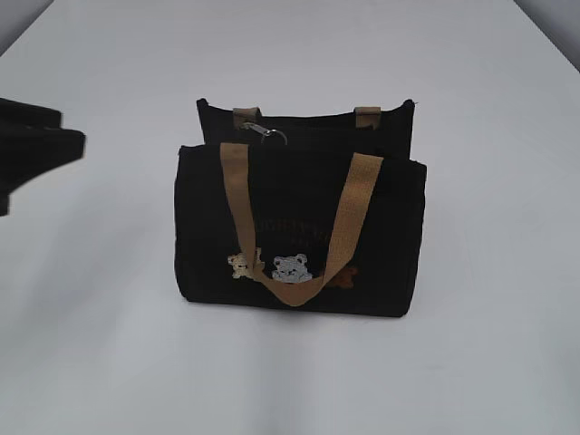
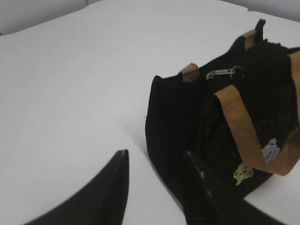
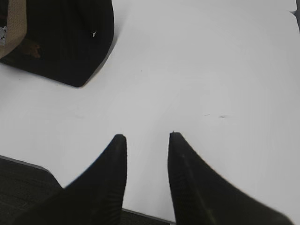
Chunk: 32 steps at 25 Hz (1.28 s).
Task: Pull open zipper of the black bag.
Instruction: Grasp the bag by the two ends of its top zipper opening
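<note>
Silver zipper (image 2: 224, 72) pull shows only beyond the left claw (image 2: 157, 161); both claws gape empty, right claw (image 3: 147, 140) seeing bag (image 3: 70, 42) corner

Empty left gripper (image 2: 157, 164) beside black bag (image 2: 187, 122)

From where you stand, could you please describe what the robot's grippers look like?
Both look alike. The left gripper and the right gripper each have two matte black fingers, broad at the base and curving to narrow, pointed tips, with a faintly ribbed surface. No cables or markings show.
</note>
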Each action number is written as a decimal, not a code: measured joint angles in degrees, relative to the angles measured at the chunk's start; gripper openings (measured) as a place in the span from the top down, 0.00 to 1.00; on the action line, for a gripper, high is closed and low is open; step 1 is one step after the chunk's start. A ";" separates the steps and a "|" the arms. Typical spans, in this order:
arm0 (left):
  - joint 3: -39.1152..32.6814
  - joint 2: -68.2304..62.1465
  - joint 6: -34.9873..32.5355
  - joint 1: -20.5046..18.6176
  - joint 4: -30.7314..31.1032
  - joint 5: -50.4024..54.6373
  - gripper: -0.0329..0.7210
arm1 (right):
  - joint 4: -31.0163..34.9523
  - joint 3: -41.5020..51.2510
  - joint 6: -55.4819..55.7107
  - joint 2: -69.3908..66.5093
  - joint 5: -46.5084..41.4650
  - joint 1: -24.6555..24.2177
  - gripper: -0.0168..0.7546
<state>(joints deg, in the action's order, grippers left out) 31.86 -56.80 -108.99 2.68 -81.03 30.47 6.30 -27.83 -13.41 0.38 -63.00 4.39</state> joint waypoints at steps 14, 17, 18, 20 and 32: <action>6.11 -35.59 -35.89 2.43 -18.17 17.46 0.43 | 1.12 0.00 0.00 0.00 0.00 0.00 0.66; 6.67 -37.17 -39.52 5.63 -18.11 16.08 0.43 | 3.51 0.00 -0.49 -0.34 0.00 0.00 0.66; 7.31 -37.73 -40.03 6.78 -18.11 15.42 0.43 | 4.35 0.00 -1.24 -1.20 0.00 0.00 0.66; 8.94 -39.34 -40.32 8.50 -18.16 14.44 0.44 | 7.15 -0.20 -4.48 -5.40 0.07 0.00 0.66; 12.23 -41.66 -39.02 10.12 -18.22 12.99 0.87 | 57.08 -13.70 -69.11 -62.71 24.18 2.42 0.66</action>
<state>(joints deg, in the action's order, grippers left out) 44.10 -98.47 -148.01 12.80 -99.25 43.46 63.39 -41.52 -82.52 -62.33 -38.83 6.81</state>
